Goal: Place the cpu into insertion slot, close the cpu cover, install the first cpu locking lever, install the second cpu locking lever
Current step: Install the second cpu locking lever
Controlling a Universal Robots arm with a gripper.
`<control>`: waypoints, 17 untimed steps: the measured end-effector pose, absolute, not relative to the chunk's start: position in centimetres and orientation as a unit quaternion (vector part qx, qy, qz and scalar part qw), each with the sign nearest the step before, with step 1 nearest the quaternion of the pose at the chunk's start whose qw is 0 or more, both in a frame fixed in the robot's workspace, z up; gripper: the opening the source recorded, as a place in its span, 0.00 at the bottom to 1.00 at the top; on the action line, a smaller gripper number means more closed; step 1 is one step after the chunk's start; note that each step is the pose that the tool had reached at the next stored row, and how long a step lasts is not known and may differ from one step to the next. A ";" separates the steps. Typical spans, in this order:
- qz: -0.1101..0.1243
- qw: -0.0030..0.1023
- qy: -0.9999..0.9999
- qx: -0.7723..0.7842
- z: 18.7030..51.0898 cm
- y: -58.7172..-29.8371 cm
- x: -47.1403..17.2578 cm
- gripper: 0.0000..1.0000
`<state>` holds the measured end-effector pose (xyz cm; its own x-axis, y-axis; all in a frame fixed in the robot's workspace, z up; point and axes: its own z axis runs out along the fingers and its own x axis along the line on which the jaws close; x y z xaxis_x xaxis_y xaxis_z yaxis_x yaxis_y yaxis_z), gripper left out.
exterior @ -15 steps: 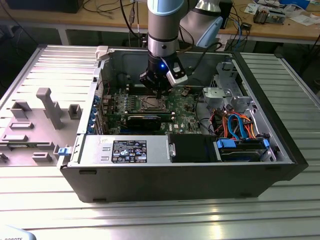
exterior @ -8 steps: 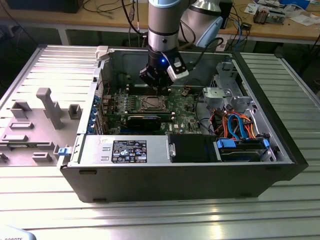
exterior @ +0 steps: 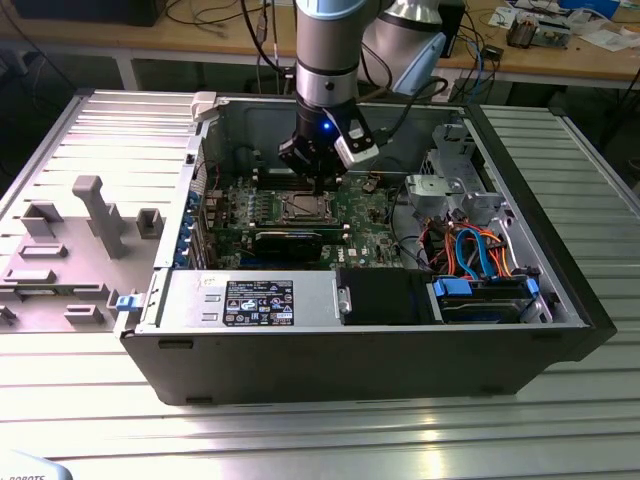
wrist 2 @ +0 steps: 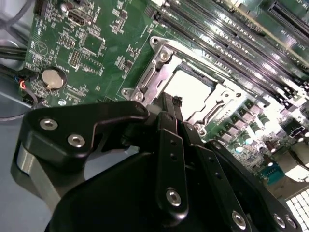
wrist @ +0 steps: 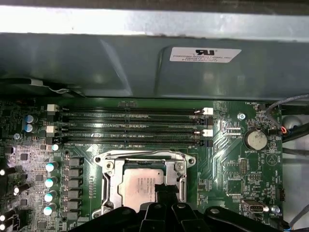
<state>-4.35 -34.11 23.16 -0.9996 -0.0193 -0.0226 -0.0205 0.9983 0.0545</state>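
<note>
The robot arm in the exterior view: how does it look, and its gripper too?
The arm is a silver-grey tube with a light blue cap at a joint and a small blue light near the wrist. A pale grey block sits beside the wrist. The gripper is matt black, built of bolted link plates with silver screw heads.

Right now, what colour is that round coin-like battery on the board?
Silver. The coin battery sits on the green circuit board, clearest in the first wrist view.

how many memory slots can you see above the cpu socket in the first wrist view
4 memory slots, long, dark and parallel, stacked between the case wall and the cpu cover: one each near and. More may be hidden outside this view.
</note>
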 end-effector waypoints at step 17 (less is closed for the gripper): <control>0.024 0.011 1.000 -0.010 24.1 -34.2 -4.3 0.11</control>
